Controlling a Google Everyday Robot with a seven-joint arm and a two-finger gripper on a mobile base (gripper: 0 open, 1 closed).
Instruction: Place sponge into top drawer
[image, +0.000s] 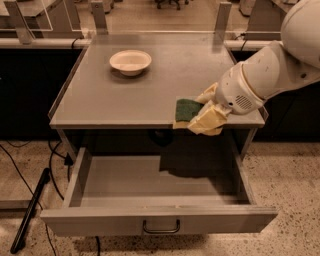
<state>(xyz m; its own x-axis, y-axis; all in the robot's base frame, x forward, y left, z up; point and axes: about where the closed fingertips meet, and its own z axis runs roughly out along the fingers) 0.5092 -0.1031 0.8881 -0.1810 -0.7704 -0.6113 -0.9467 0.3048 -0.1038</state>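
The sponge (186, 111), dark green on top with yellow foam below, is held in my gripper (202, 116) at the table's front edge, right of centre. The gripper's cream fingers (210, 120) are shut on the sponge's right side, and it hangs just over the edge above the drawer. The white arm comes in from the upper right. The top drawer (150, 180) is pulled wide open under the table, with a grey inside and a dark bar handle (161, 228) on its front panel. The arm's shadow falls on the drawer's back part.
A cream round bowl (130, 61) stands on the grey table top (115, 95) at the back left. A dark cable and a bar lie on the speckled floor (35, 200) at the left. Table frames and chairs stand behind.
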